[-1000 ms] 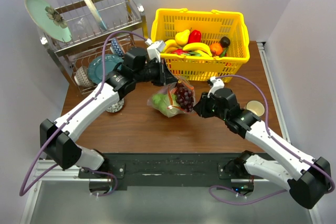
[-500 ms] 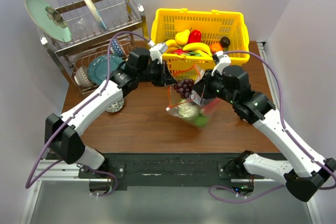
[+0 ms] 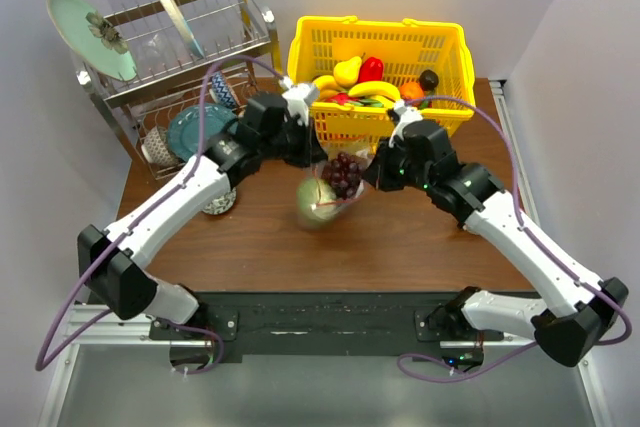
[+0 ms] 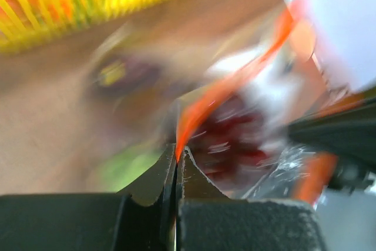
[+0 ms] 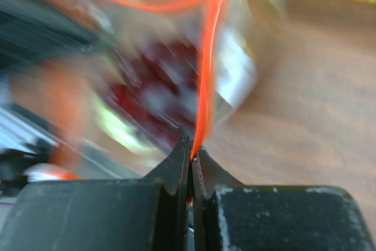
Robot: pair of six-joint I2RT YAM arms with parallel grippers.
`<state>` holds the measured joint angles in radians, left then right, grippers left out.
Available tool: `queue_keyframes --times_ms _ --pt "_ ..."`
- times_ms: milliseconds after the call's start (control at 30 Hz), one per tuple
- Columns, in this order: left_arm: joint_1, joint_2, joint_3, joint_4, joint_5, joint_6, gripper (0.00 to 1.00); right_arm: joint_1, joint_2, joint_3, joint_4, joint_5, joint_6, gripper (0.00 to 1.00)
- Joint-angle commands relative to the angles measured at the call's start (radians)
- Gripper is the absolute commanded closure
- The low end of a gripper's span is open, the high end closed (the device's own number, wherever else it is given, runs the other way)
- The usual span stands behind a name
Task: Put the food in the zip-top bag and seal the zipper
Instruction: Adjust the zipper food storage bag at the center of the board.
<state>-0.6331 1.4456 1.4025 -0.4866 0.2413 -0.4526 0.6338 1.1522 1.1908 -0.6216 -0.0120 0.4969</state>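
Red-orange and thin, the zipper strip [image 4: 226,86] along the mouth of the crinkly clear plastic zip-top bag [image 3: 330,197] is pinched at two places. The left claw [image 4: 177,156] is closed tight on it, its dark fingertips [image 4: 197,177] pressed together with only the strip between them. The right claw [image 5: 191,154] grips the same strip the same way, fully closed.

In the top view the bag hangs between the two claws, below both. A dark red grape bunch [image 3: 345,174] inside it sits about midway between them, and a round green piece [image 3: 314,204] sags lower, under the left claw. Both wrist views are smeared with motion blur. Whether the bag's bottom touches the brown wooden tabletop [image 3: 420,247] is unclear.

A second ago the right claw was slightly parted and lower, on the side nearer the arm bases. It has since closed and risen to the left claw's level, just in front of the yellow lattice basket [image 3: 400,47]. Half a second ago the bag's load hung nearer the right claw, and it has since swung toward the left one.
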Motion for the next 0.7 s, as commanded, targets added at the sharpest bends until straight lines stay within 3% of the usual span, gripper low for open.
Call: queue_keyframes --times_ms 0,233,300,433,667 --pt "-0.043 0.019 -0.093 0.059 -0.006 -0.017 1.0 0.0 -0.043 0.2 0.048 0.017 -0.024 1.0" --pt "-0.039 0.032 0.268 -0.188 -0.226 0.115 1.0 0.0 -0.003 0.003 0.097 -0.017 0.0 1.0" --pt "-0.039 0.038 0.274 -0.21 -0.212 0.115 1.0 0.0 -0.011 0.029 0.1 -0.019 0.005 1.0" --pt "-0.037 0.039 0.135 -0.138 -0.12 0.085 1.0 0.0 -0.017 0.118 0.071 0.01 -0.018 1.0" --pt "-0.037 0.048 0.153 -0.147 -0.157 0.106 1.0 -0.002 0.035 0.095 0.109 -0.058 0.005 1.0"
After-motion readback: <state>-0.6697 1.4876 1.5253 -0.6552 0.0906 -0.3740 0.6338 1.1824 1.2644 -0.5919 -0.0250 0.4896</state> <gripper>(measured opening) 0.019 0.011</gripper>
